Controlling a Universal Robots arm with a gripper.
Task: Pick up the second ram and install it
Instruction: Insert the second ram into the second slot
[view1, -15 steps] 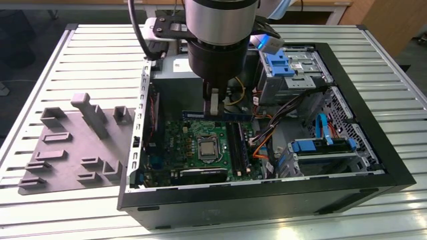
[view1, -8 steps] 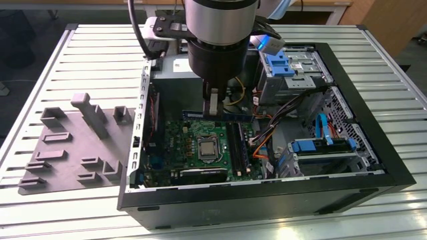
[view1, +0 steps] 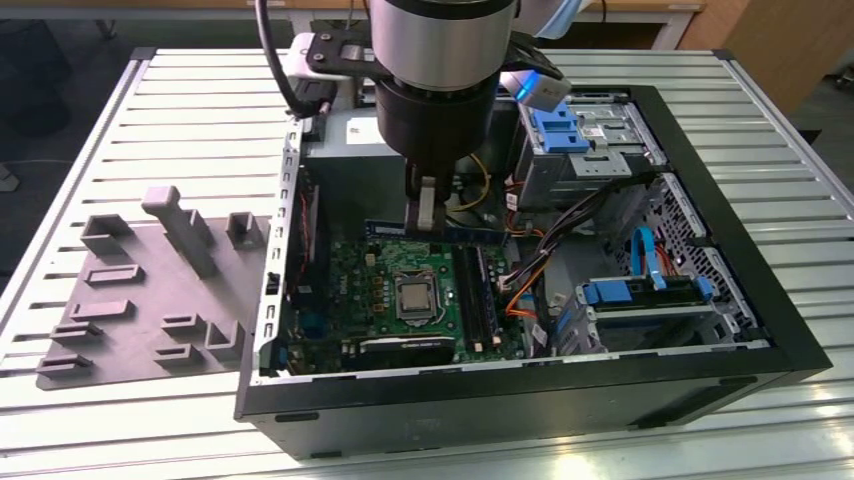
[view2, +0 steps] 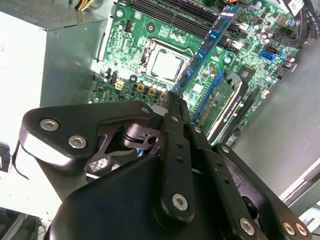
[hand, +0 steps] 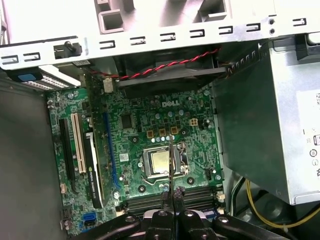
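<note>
My gripper (view1: 424, 226) hangs inside the open computer case, above the green motherboard (view1: 380, 265). It is shut on the second ram (view1: 470, 234), a long dark blue stick held level and gripped near its middle. In the second wrist view the ram (view2: 202, 50) reaches out from the closed fingertips (view2: 173, 100) across the board, tilted relative to the black memory slots (view2: 172, 17). In the first wrist view the stick (hand: 170, 165) shows edge-on as a thin line over the processor (hand: 160, 161), with the slots (hand: 145, 202) just beside the fingers (hand: 165, 197).
The grey power supply (view1: 350, 135) sits close behind the gripper. Blue drive bays (view1: 567, 125) and bundled cables (view1: 534, 270) fill the case towards the exterior view's right. A graphics card (view1: 400, 350) lies at the board's near edge. A grey holder tray (view1: 134, 290) rests on the table outside the case.
</note>
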